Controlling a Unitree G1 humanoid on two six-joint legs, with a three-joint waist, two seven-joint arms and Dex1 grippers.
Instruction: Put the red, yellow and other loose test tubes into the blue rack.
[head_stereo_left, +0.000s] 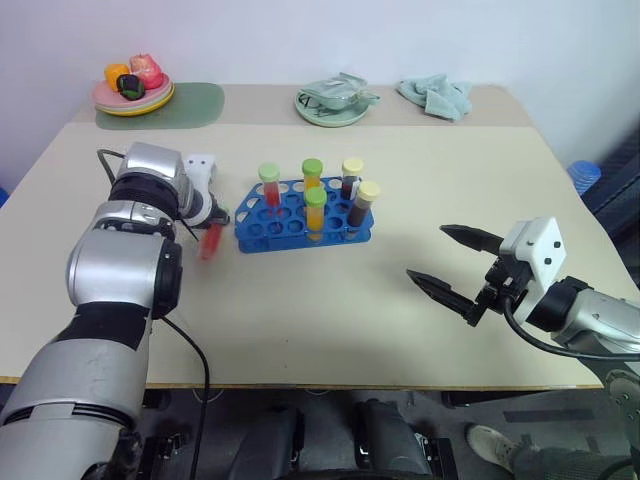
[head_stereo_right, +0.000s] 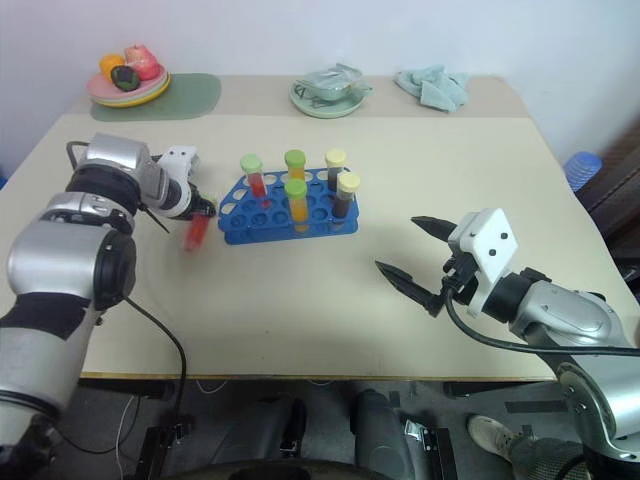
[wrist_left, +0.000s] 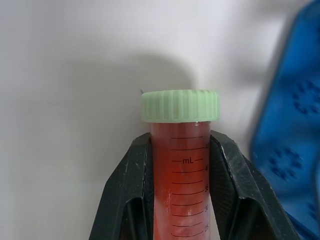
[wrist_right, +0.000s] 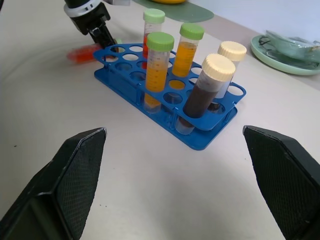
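Five capped tubes stood upright in the blue rack (head_stereo_left: 303, 214) near the middle of the beige counter (head_stereo_left: 330, 320): a red tube with a green cap (head_stereo_left: 270, 186), two orange tubes with green caps (head_stereo_left: 315, 211), and two dark tubes with cream caps (head_stereo_left: 364, 203). The left tool (head_stereo_left: 214, 228) was positioned just beside the rack's left end, pointing steeply downward, with its two black fingers (wrist_left: 125, 195) closed on a loose red tube (wrist_left: 180, 185). In the left wrist view, that tube's green cap (wrist_left: 180, 105) projected beyond the fingertips, and the printed volume scale faced the camera. In the head views, the held tube lay low over the counter surface; contact with the surface could not be determined. The right tool (head_stereo_left: 455, 266) hovered over the right side of the counter, well apart from the rack, with its fingers spread wide and nothing between them. At the far edge of the counter sat a plate of toy food (head_stereo_left: 133, 95) on a green mat (head_stereo_left: 190, 105), a pale green dish (head_stereo_left: 335, 108), and a crumpled cloth (head_stereo_left: 436, 96).
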